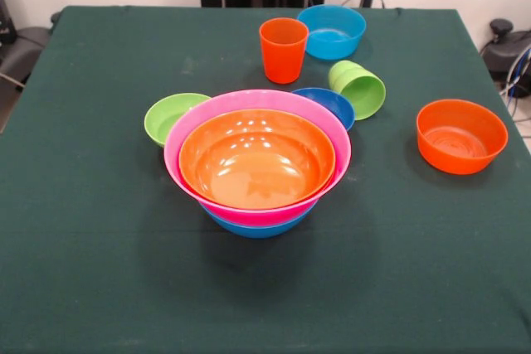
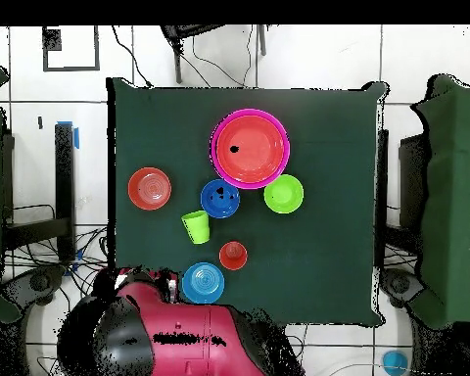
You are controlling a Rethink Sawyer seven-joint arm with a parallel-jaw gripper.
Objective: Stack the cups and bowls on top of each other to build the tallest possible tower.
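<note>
Orange sits in pink in blue: the tower (image 1: pixel 257 163) is three bowls tall, mid-table. The other bowls and both cups lie loose beside it, the green cup (image 1: pixel 358 87) on its side. The gripper isn't visible in either view. Next probably the small blue bowl (image 1: pixel 329 104).

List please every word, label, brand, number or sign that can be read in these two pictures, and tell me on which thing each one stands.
None: no readable text shows in either view.
The orange cup, the green cup and the bowls, such as the pink bowl of the tower, are plain plastic without print.
The green tablecloth carries no marking.
The red arm shows no legible lettering from above.
</note>
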